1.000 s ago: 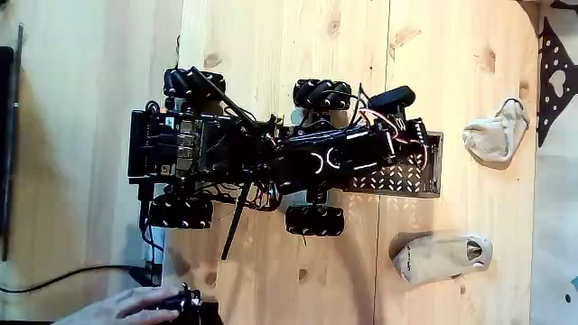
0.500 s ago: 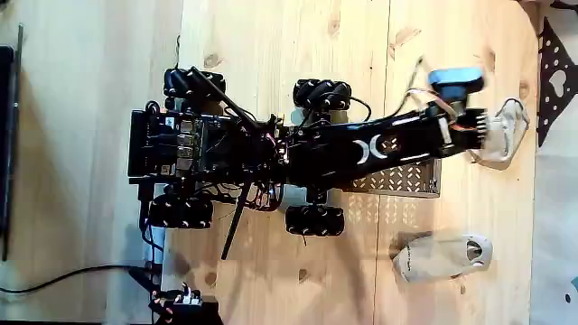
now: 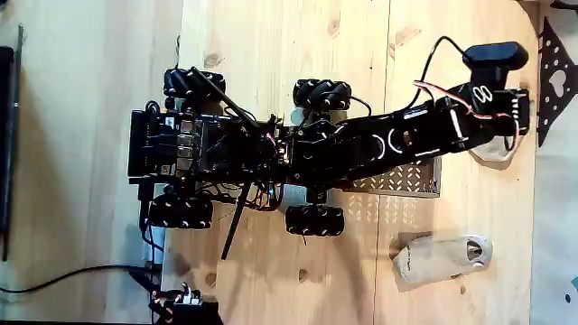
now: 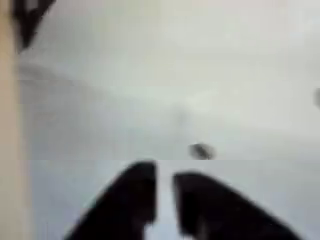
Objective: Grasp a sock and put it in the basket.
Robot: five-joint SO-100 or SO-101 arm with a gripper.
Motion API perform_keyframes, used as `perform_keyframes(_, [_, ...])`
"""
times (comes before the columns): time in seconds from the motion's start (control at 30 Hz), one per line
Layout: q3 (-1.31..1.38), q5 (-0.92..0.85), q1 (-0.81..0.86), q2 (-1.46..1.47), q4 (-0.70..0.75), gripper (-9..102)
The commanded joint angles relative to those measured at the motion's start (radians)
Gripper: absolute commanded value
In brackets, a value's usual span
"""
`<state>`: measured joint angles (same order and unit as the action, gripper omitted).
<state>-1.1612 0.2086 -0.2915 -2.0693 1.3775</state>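
Note:
In the fixed view the black arm reaches right from the wheeled robot. Its gripper [image 3: 517, 119] hangs over the lumpy beige sock [image 3: 495, 153] at the table's right edge and covers most of it; only the sock's lower edge shows. The jaws are hidden under the wrist there. In the blurred wrist view the two dark fingers [image 4: 135, 205] of the gripper [image 4: 165, 180] rise from the bottom edge with a thin pale gap between them, over a pale surface. The perforated metal basket [image 3: 406, 183] sits at the robot's right end, partly under the arm.
A longer flat beige sock [image 3: 442, 257] lies at the lower right. The black robot body [image 3: 181, 149] with its wheels [image 3: 314, 219] takes up the middle of the wooden table. A patterned dark mat [image 3: 555, 81] borders the right edge. Cables run at the lower left.
The arm has swung out from above the basket to the right and now covers the lumpy sock. A hand at the lower left edge has left the view.

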Motion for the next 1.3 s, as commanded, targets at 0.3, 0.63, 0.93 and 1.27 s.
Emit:
perform_keyframes(0.3, [0.229, -0.051, -0.015, 0.198, 0.058, 0])
perform_keyframes(0.63, [0.229, -0.069, -0.046, 0.503, 0.037, 3])
perform_keyframes(0.93, [0.227, -0.086, -0.015, 0.782, -0.040, 29])
perform_keyframes(1.27, [0.229, -0.127, 0.014, 0.992, -0.061, 40])
